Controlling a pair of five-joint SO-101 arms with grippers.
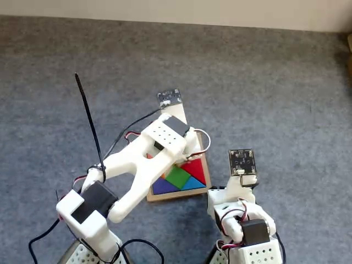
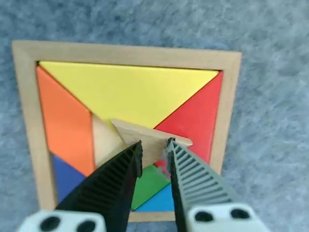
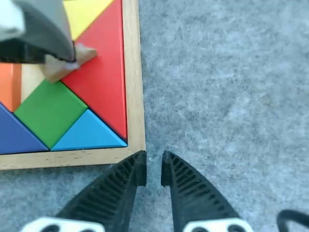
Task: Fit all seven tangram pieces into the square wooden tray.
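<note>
Two arms work at the table, each with one pincer, and there is one square wooden tray and seven tangram pieces. The left pincer is part open at the seventh piece, a bare wood triangle, which rests tilted over the middle of the tray. Directly under that pincer is a pale, uncovered patch of tray floor. Six pieces lie flat inside the frame around it. A large yellow triangle lies beyond the fingertips, against the far rim. An orange piece lies to one side of the fingers and a large red triangle to the other. A dark blue triangle, a green square and a light blue triangle lie nearer the wrist. The right pincer is narrow, with a thin gap between its fingers and nothing in it. It hovers over the cloth just outside the tray's corner, and the rim and the light blue triangle lie just ahead of its tips. From the high view, the left arm stretches over the tray, and the right arm is folded just beside it. The table is covered with a grey carpet-like cloth, and a strip of pale wall runs along its far edge.
</note>
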